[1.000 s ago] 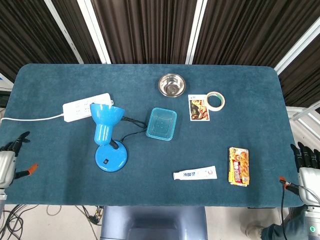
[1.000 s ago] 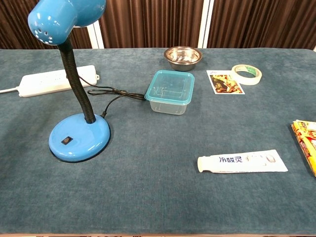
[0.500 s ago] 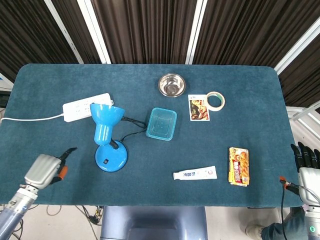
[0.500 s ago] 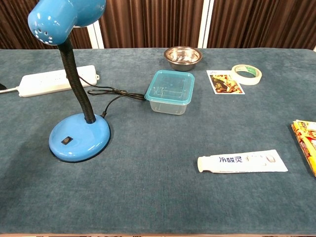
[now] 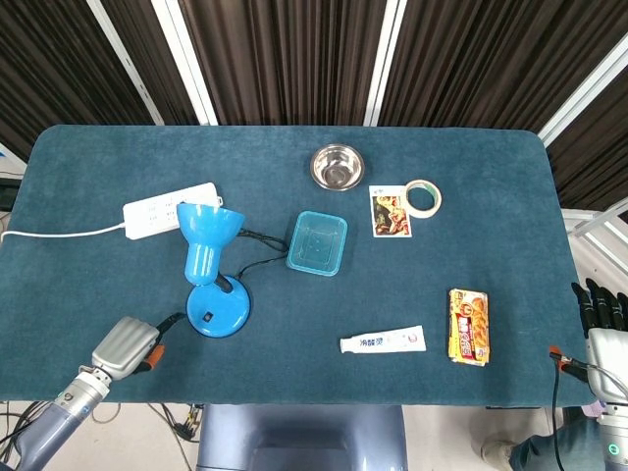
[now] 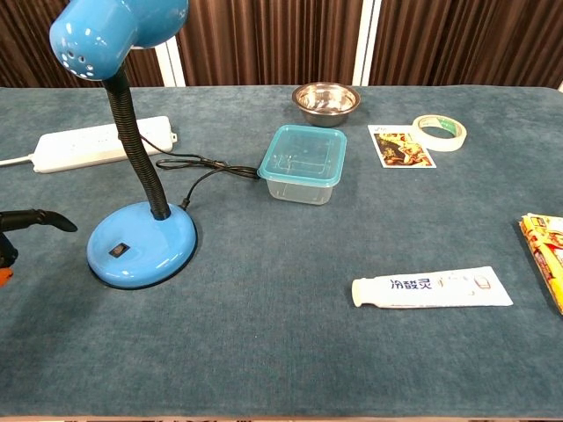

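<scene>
The left hand (image 5: 126, 345) hovers over the front left part of the table (image 5: 98, 147), holding nothing, one dark finger (image 6: 40, 218) stretched toward the round base of the blue desk lamp (image 5: 218, 307) and stopping just short of it; how the other fingers lie cannot be told. The lamp stands near the front edge, left of centre, its shade tipped toward the white power strip (image 5: 169, 208) behind it. The right hand (image 5: 601, 329) rests off the front right corner, empty, fingers straight and close together. A snack packet (image 5: 468, 325) and a toothpaste tube (image 5: 383, 340) lie right of centre, toward the front edge.
</scene>
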Controlling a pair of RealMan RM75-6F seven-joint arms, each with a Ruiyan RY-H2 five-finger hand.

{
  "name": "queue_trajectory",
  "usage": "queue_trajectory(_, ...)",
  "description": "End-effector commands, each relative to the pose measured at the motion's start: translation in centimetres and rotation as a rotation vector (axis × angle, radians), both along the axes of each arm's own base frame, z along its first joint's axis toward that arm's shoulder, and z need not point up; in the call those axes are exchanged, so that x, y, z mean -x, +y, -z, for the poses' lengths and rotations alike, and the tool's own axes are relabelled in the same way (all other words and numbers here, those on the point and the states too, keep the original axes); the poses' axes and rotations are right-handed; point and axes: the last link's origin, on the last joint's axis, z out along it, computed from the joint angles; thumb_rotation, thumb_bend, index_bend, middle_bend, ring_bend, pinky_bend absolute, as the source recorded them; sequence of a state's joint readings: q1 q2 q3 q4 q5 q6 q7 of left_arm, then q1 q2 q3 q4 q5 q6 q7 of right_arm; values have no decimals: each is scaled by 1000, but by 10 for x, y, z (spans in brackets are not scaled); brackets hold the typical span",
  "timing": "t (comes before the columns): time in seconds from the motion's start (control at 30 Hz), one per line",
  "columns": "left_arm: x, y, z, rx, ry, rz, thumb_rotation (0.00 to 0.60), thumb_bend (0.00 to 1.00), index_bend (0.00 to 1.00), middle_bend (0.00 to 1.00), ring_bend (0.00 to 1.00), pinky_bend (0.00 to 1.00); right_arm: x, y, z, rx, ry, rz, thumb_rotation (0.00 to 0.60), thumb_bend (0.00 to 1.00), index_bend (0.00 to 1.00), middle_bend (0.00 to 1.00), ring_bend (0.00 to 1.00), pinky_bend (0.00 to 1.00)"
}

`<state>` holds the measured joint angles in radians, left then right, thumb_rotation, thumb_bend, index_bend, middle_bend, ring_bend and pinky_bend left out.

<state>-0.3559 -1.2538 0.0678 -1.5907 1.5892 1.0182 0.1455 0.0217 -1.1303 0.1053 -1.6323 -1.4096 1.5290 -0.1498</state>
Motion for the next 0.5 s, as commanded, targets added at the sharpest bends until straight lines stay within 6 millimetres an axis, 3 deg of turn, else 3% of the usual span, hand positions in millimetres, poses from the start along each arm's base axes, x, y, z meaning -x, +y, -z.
queue_trajectory(0.03, -2, 2, 3, 3, 4, 6, 600, 576, 131, 733, 755, 859, 0, 0, 0, 1, 0, 1, 600, 263, 28, 46, 49, 0)
queue_trajectory(0.5, -15, 11, 23, 42, 14, 40, 600, 575, 125, 732, 756, 859, 1, 0, -1, 4, -1, 8, 600, 262, 28, 46, 49, 0)
